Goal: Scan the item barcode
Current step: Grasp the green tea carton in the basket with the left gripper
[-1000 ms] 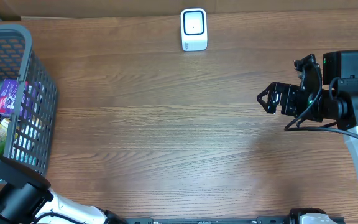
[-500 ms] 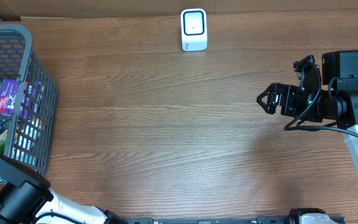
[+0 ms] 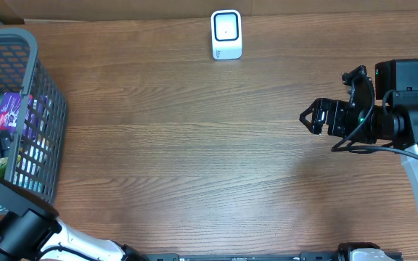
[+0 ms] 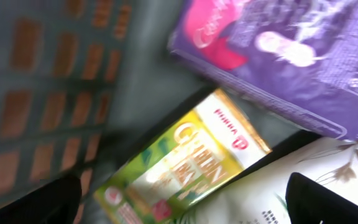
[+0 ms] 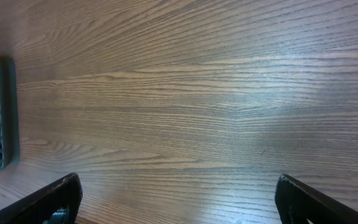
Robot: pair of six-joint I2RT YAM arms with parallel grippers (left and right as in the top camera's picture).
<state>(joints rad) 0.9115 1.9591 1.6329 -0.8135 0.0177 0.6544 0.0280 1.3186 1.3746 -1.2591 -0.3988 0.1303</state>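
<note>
We have shifted the left pincer (image 4: 182,206) within the basket (image 3: 43,80) at the desk's (image 3: 194,167) left edge — wide and empty over the green tea packet (image 4: 185,165) — so nothing is picked yet, while the right pincer (image 3: 305,118) stays wide.
</note>
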